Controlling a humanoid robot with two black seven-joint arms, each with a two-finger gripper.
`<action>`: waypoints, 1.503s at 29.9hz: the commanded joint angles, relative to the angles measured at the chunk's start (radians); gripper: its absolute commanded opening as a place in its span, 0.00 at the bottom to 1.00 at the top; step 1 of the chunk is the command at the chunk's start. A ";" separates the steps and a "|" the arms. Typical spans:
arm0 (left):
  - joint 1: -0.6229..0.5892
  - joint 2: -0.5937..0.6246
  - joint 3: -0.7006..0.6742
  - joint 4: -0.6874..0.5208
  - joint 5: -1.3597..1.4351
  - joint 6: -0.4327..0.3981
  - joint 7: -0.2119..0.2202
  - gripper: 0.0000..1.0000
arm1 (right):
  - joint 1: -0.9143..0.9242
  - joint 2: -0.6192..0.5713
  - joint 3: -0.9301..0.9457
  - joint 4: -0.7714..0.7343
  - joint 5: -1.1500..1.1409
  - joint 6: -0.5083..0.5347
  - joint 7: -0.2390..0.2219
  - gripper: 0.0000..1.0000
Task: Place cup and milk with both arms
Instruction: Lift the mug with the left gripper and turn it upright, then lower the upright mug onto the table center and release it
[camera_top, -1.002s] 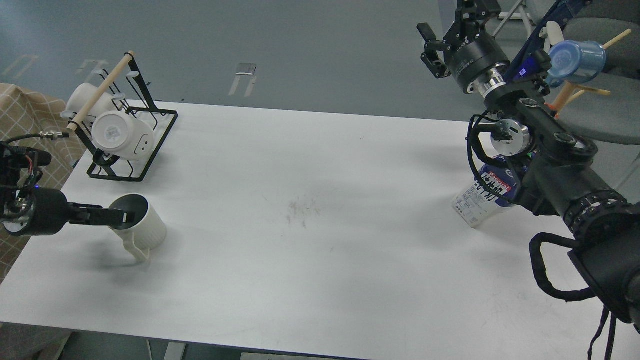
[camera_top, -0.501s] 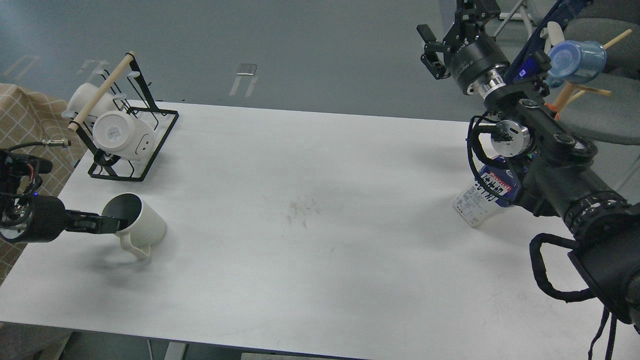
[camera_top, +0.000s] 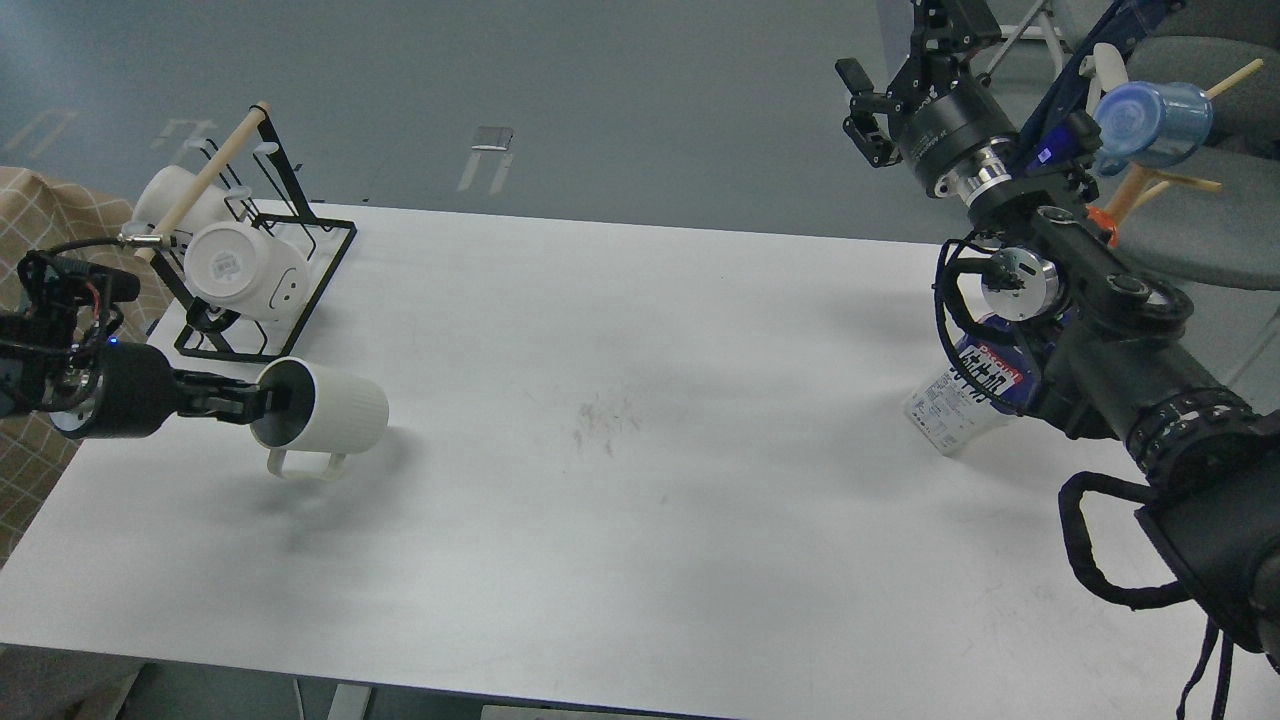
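**Left arm holds ribbed cup on its side above the table; right arm raised over the milk**

Head view: A white table (camera_top: 640, 520) fills most of the frame. The left arm enters low from the left edge and reaches out almost level. Its left gripper (camera_top: 262, 402) is clamped on the rim of the cup (camera_top: 322, 418), one finger reaching into the dark opening. The cup is tipped on its side, mouth facing the arm, base pointing right, loop handle hanging downward. A soft shadow lies on the table below it, so it appears lifted clear of the surface.

The right arm enters from the lower right corner, bends at a thick elbow and rises toward the top of the frame. The right gripper (camera_top: 868, 98) sits high beyond the table's far edge, its fingers standing open; nothing is visibly held.

The milk (camera_top: 965, 395) stands on the table near the right edge, leaning, its top hidden behind the right arm.

At the far left corner, a black rack (camera_top: 300, 290) holds smooth white mugs (camera_top: 245, 268).
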 joint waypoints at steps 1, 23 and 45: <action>-0.058 -0.001 0.002 -0.095 0.001 -0.018 0.000 0.00 | 0.008 0.000 0.001 0.000 0.000 0.000 0.000 1.00; -0.388 -0.543 0.128 0.043 0.245 -0.019 0.055 0.00 | 0.206 0.000 -0.003 -0.017 0.000 -0.032 0.000 1.00; -0.632 -0.798 0.591 0.213 0.241 -0.019 0.042 0.00 | 0.180 0.000 0.002 -0.006 0.000 -0.031 0.000 1.00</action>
